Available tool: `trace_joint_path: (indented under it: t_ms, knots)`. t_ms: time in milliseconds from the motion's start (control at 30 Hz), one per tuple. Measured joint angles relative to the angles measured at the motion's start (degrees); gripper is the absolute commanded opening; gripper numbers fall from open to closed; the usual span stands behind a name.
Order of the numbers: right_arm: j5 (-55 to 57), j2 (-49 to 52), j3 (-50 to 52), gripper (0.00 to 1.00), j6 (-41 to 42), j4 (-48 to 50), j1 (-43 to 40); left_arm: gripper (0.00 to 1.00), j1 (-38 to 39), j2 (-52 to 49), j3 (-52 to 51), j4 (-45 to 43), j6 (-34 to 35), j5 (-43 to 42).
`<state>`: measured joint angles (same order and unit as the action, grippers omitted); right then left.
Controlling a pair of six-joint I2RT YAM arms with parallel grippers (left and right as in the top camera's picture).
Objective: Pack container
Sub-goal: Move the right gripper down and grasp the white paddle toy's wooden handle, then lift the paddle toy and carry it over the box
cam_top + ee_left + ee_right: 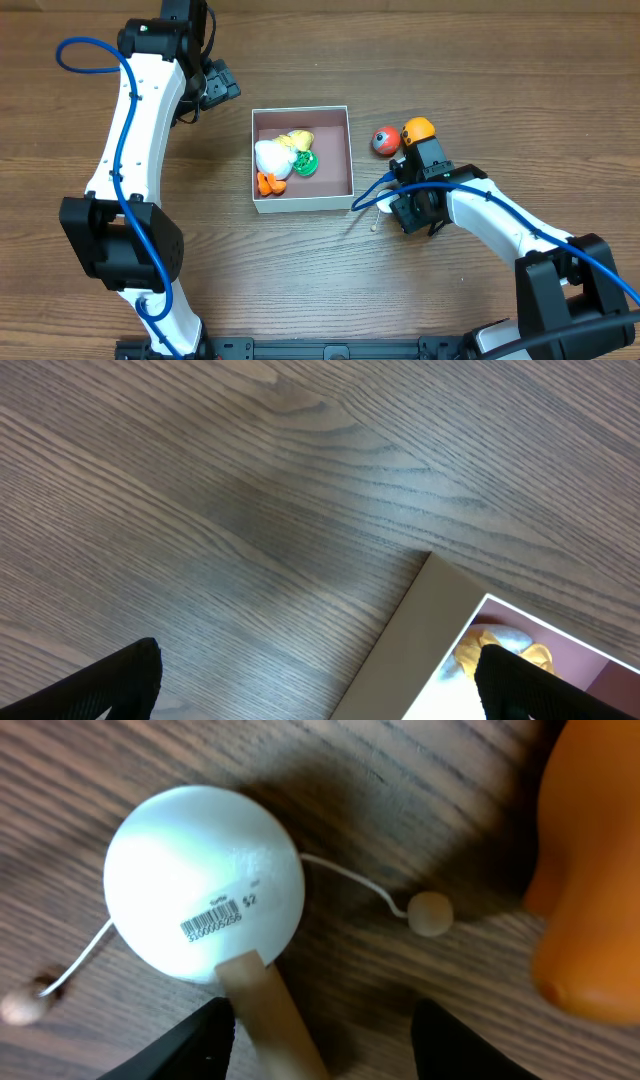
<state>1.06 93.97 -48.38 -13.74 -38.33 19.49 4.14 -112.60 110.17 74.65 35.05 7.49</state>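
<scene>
The container (303, 205) is a shallow square box with white walls and a pinkish-brown inside, in the middle of the table. It holds a white toy (270, 156), a yellow toy (297, 139), a green toy (306, 163) and an orange toy (268, 184). My right gripper (400, 205) is open just right of the box, low over a white ball toy (205, 880) with a wooden handle (265, 1010) and beaded strings. The handle lies between the open fingers (325, 1045), near the left one. My left gripper (215, 85) is open and empty (320, 690) over the table, just left of the box's far left corner (400, 650).
A red ball with a blue eye (384, 140) and an orange toy (418, 130) lie right of the box, just behind my right gripper. The orange toy fills the right edge of the right wrist view (590, 870). A string bead (375, 228) lies on the wood.
</scene>
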Motion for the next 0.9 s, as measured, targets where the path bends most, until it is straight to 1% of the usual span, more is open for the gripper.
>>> trace_joint_path:
  t_ms: [67,200,300,367,433,600,700,900]
  knots:
    - [-0.2,0.0,0.7,0.47,0.0,0.2,0.0,1.0,0.0,0.0,0.0,0.0,0.0,0.0]
    - [-0.2,-0.1,0.8,0.42,-0.1,0.3,0.0,1.0,0.0,0.0,0.0,0.0,0.0,0.0]
    - [-0.3,-0.1,0.8,0.32,0.0,-0.2,0.0,1.0,0.0,0.0,0.0,0.0,0.0,0.0]
    - [-0.8,-0.2,0.8,0.29,0.1,-1.0,0.0,1.0,0.0,0.0,0.0,0.0,0.0,0.0]
    - [-1.7,-0.4,0.8,0.22,0.2,-2.3,0.0,1.0,0.0,0.0,0.0,0.0,0.0,0.0]
    - [-2.6,-0.5,0.8,0.09,1.7,-3.7,0.0,1.0,0.0,0.0,0.0,0.0,0.0,0.0]
    - [-3.2,-0.5,0.5,0.06,3.3,-4.9,0.0,1.0,0.0,0.0,0.0,0.0,0.0,0.0]
    - [-3.8,-0.5,-2.3,0.06,4.3,-9.8,0.0,1.0,0.0,0.0,0.0,0.0,0.0,0.0]
